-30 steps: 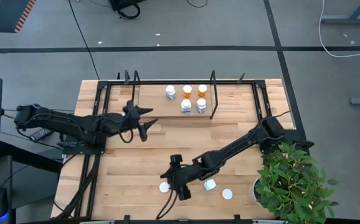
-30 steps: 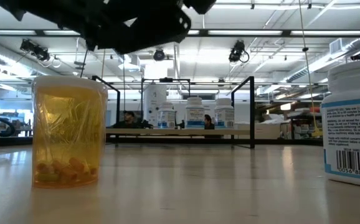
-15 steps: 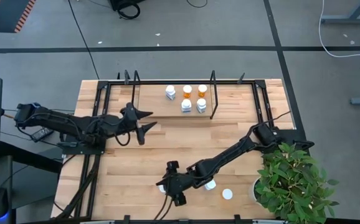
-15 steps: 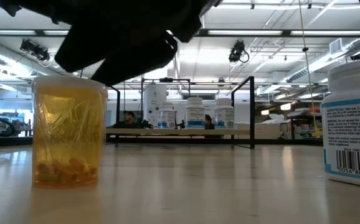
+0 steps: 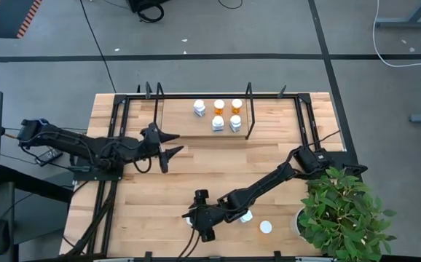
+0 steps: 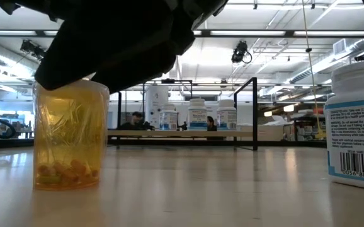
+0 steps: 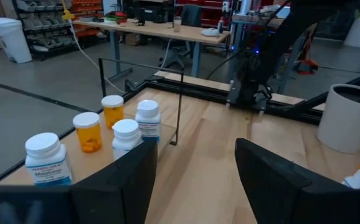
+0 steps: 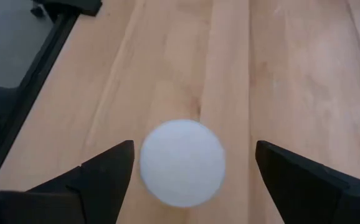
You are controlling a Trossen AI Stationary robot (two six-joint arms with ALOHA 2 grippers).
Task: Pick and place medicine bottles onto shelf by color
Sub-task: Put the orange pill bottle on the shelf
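An orange medicine bottle (image 6: 67,142) with a white cap (image 8: 181,163) stands near the table's front edge. My right gripper (image 5: 198,217) hangs open just above it, one finger on either side of the cap with a gap on both sides. The shelf (image 5: 181,120) at the table's far side carries two orange bottles (image 5: 218,106) and three white ones (image 5: 217,123), all upright on their bases. My left gripper (image 5: 165,143) waits open at the left, in front of the shelf, with nothing between its fingers.
Two more white-capped bottles (image 5: 245,216) (image 5: 266,227) stand to the right of my right gripper; the low view shows one as a white labelled bottle (image 6: 358,126). A potted plant (image 5: 345,211) fills the near right corner. Black frame rails (image 5: 116,131) border the table.
My right gripper has come down and a little toward the table's near left, and now hangs over the orange bottle's cap, which it hides in the low view. The bottle has stayed in place.
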